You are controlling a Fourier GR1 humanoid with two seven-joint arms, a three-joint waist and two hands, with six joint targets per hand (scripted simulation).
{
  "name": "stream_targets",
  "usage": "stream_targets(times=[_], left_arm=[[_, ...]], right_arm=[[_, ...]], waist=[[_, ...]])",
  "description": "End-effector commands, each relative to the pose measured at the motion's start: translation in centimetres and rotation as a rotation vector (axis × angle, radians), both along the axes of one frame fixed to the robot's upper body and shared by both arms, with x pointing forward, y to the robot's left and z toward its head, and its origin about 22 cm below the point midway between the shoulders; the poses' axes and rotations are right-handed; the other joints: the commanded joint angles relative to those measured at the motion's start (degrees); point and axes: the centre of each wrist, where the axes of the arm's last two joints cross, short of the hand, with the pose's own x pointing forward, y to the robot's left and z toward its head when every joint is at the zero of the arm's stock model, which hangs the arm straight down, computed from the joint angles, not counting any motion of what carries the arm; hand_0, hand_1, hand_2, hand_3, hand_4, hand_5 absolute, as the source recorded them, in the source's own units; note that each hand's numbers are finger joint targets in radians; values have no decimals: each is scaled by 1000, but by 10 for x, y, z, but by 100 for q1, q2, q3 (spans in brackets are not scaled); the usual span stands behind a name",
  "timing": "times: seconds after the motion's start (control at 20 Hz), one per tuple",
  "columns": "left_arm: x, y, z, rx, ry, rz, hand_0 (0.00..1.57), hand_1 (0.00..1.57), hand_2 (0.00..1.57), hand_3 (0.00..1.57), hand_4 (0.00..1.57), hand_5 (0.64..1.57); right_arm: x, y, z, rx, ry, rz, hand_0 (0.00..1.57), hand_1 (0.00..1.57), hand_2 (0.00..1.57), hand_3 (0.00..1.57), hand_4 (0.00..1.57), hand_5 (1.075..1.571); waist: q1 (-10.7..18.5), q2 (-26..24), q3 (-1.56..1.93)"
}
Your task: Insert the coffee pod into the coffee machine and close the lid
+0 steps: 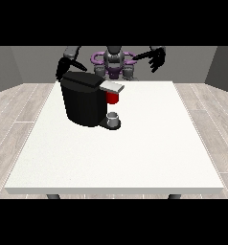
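Standing left of centre on the white bench (135, 158), the black coffee machine (85, 101) carried a red thing at the machine (112, 97). A grey cup sat below. Both hands, upper left (64, 67) and upper right (156, 57), hovered empty, fingers spread, likely drawing back.

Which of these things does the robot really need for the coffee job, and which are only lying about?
For the job:
coffee machine
grey cup on the machine's base
both hands, raised

Lying about:
nothing loose that I can see; only the table
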Motion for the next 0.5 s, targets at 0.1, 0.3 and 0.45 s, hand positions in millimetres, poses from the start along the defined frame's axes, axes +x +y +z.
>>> stream_targets(times=[0.1, 0.3, 0.45], left_arm=[[-49, 9, -68, -85, 220, 47, 0, 0, 0, 0, 323, 1571], [-59, 17, -73, -138, 218, 48, 0, 0, 0, 0, 420, 1571], [-63, 10, -75, -136, 217, 64, 0, 0, 0, 0, 390, 1571]], right_arm=[[-3, 16, 10, 89, -39, 131, 0, 0, 0, 0, 0, 1571], [15, 12, 37, 36, -102, 190, 0, 0, 0, 0, 0, 1571], [31, 11, 67, -11, -144, 282, 0, 0, 0, 0, 154, 1571]], waist=[[272, -951, 6], [553, -865, 8], [532, -830, 7]])
